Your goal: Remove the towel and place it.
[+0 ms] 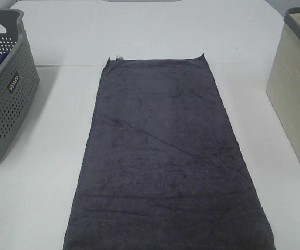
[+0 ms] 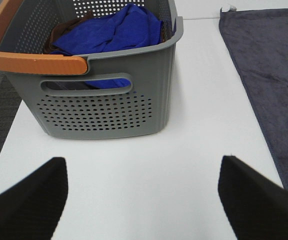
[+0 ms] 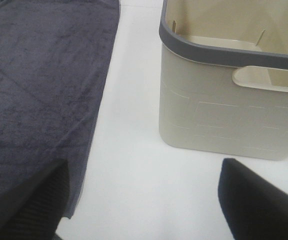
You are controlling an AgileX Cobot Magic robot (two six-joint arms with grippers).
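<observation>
Towel (image 1: 165, 156), large, rectangular, dark charcoal-grey terry: spread flat and full-length on white table (image 1: 139, 31), running lengthwise away from the near table edge. Small white tag (image 1: 118, 57) at the far-left corner of the towel. Faint diagonal crease across the middle of the towel. Near end of the towel cut off by the lower frame edge of the exterior view.

Grey perforated plastic basket (image 1: 4, 88) with orange-topped handle (image 2: 31, 62): standing on the table to the left of the towel, apart from it, with a strip of bare table between. Crumpled blue cloth (image 2: 119, 30) inside, with a darker brown item (image 2: 66, 27) partly hidden beside the cloth.

Beige plastic basket (image 1: 296, 99) with dark grey rim (image 3: 224, 47): standing to the right of the towel, apart from it. No contents visible in the portion of the interior shown.

Left gripper (image 2: 143, 197): jaws spread wide, nothing between them, positioned over bare table between the grey basket and the left edge of the towel.

Right gripper (image 3: 144, 200): jaws fully apart, nothing gripped, one finger (image 3: 29, 205) over the right edge of the towel, the other on the beige basket side. No contact with the towel.
</observation>
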